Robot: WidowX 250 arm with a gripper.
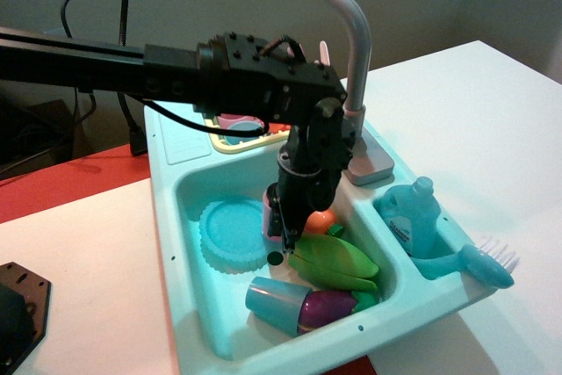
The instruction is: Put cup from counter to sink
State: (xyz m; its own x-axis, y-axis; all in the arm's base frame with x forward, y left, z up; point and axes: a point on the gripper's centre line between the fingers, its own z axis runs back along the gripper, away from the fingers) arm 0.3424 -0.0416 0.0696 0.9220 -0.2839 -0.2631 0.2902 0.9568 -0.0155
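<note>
The small pale-pink cup (270, 213) is low inside the light-teal sink (180, 243), upright between the blue plate (228, 234) and an orange toy vegetable (322, 219). My gripper (283, 222) reaches down into the basin from a black arm and is shut on the cup; its black fingers cover most of the cup's right side. I cannot tell whether the cup touches the basin floor. The ribbed counter ledge (182, 133) at the sink's back left corner holds nothing.
The basin also holds a green toy vegetable (332, 259), a blue tumbler (274, 303) and a purple eggplant (327, 306). The grey faucet (353, 37) rises behind my arm. A yellow dish rack (230, 136) is at the back. A blue bottle (413, 217) and brush (481, 263) fill the side compartment.
</note>
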